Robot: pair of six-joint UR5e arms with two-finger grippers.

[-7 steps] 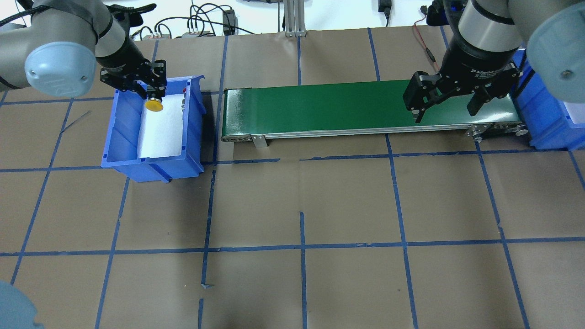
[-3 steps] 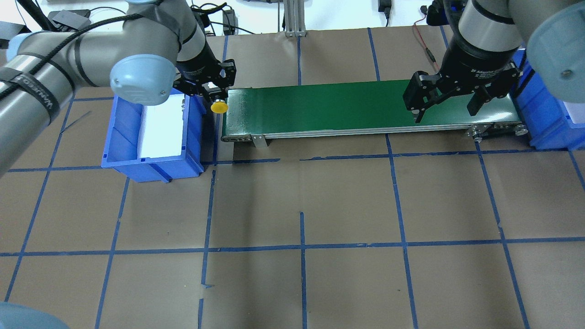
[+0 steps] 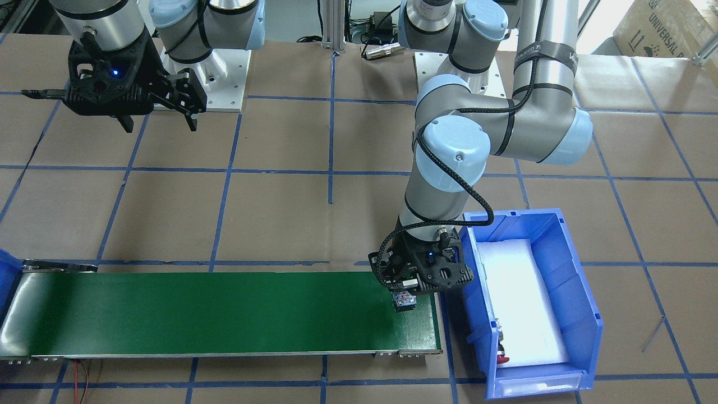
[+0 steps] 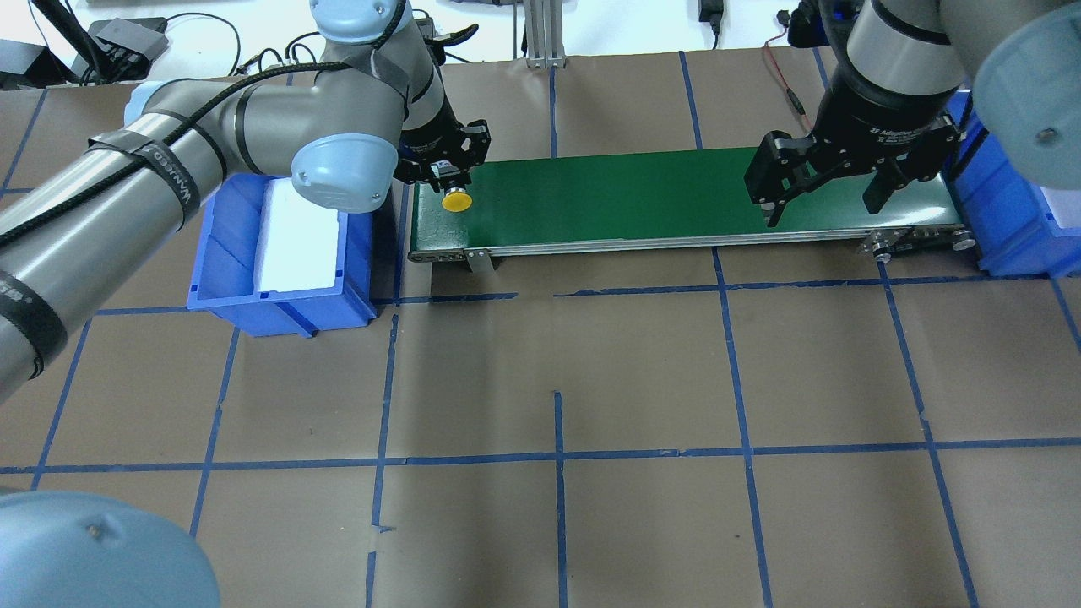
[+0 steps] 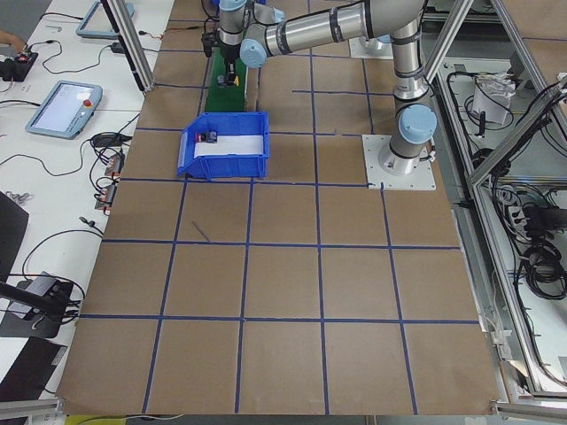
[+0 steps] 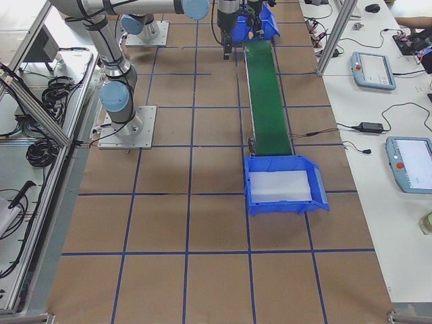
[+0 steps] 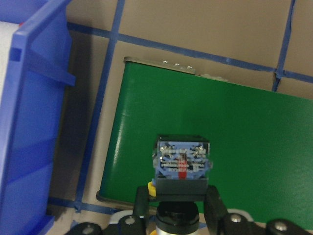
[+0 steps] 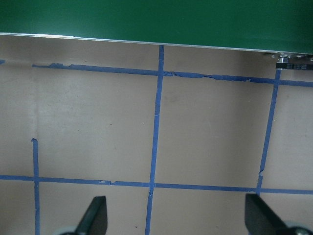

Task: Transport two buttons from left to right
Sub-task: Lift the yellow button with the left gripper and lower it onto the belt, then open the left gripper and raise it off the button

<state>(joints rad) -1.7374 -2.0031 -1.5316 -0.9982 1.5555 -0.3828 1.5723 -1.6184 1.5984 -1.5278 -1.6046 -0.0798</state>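
Likely light and rigid, the yellow button [image 4: 457,201] sits pinched at its black collar [image 7: 180,189] by the left gripper [image 4: 453,180] fingers [image 7: 213,208]; the right gripper [image 4: 823,213] fingers stand wide

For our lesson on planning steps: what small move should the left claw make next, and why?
Probably lower and release. The left claw is shut on the yellow button over the left end of the green belt, and the right claw hangs open at the other end.
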